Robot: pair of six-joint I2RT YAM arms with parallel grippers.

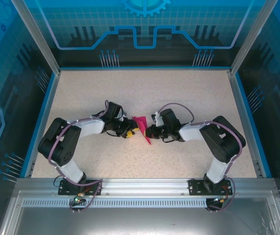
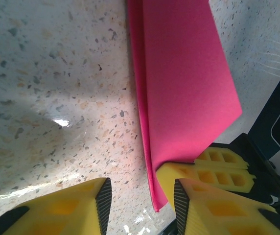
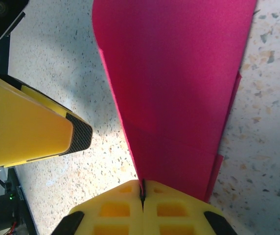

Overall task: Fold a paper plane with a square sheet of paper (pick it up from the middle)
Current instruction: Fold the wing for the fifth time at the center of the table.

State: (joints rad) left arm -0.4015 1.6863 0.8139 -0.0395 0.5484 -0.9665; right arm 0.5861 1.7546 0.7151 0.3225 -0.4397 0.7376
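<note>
Folded magenta paper (image 1: 140, 123) at mid-table (image 1: 130, 93), between the two facing arms. The right gripper (image 3: 142, 193) has its yellow fingers pressed together on the narrow end of the paper, whose layered, tapering panel extends away from the grip over the speckled surface. The left gripper (image 2: 141, 198) stands with its jaws apart, just left of the paper beside the right fingers without clamping it.
</note>
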